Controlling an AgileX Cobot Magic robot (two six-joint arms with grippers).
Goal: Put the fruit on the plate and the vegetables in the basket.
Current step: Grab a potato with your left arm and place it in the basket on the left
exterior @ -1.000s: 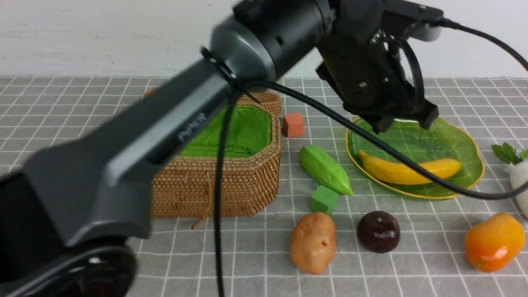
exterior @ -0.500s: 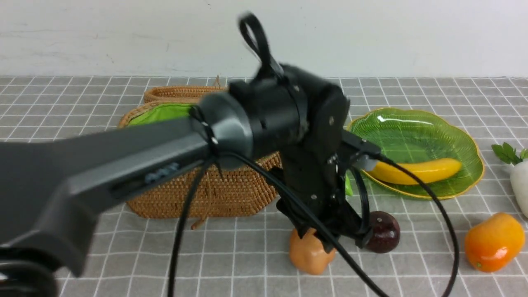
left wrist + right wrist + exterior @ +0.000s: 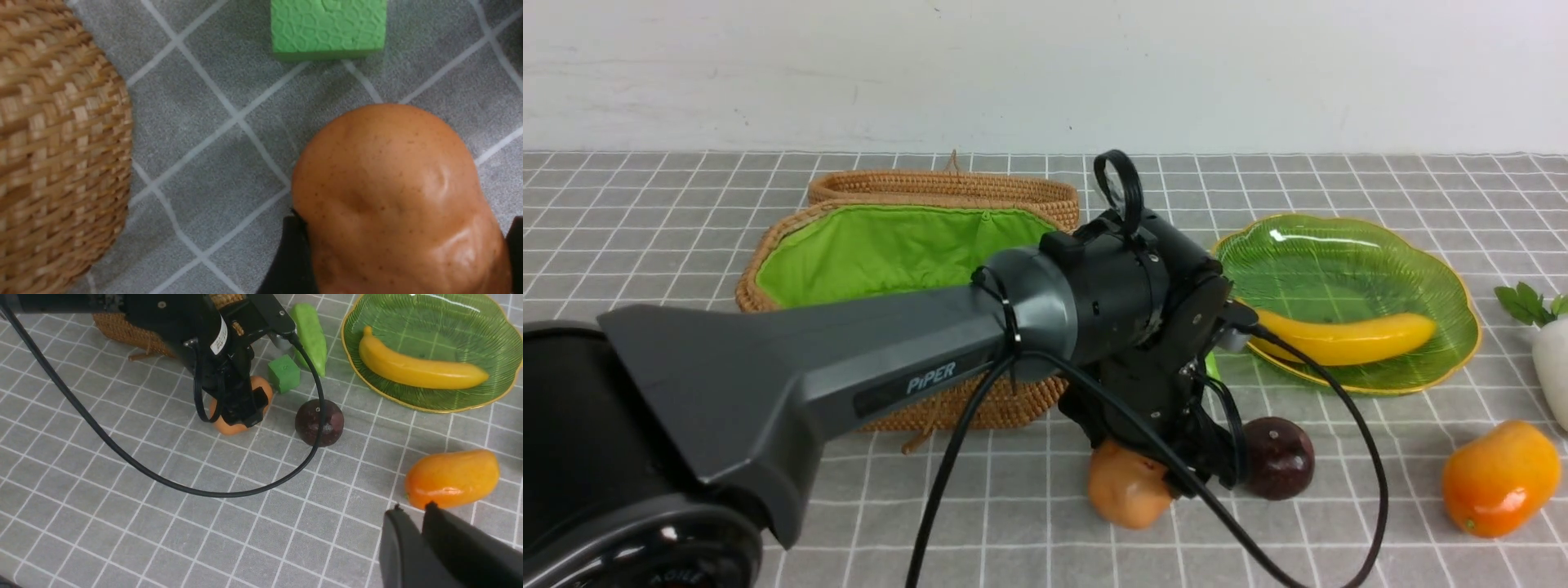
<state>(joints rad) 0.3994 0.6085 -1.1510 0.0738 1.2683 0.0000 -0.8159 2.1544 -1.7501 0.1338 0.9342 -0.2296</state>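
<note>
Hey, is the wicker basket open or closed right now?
Open. In the front view, the basket's bright green lining shows through its top, though the left arm hides part of the opening.

The radish (image 3: 1553, 367) is cut off by the frame's edge

The front view is bright and evenly lit, with small white glints on the plum (image 3: 1279, 459) and the mango (image 3: 1501, 480), and a pale streak at the plate's (image 3: 1347, 282) eleven o'clock. Faint, soft shadows lie on the surface (image 3: 1013, 506). The left wrist view looks dimmer and grainy, with shine on the potato (image 3: 392, 196). In the right wrist view, the end effector (image 3: 427, 510) is softly blurred toward five o'clock.
</note>
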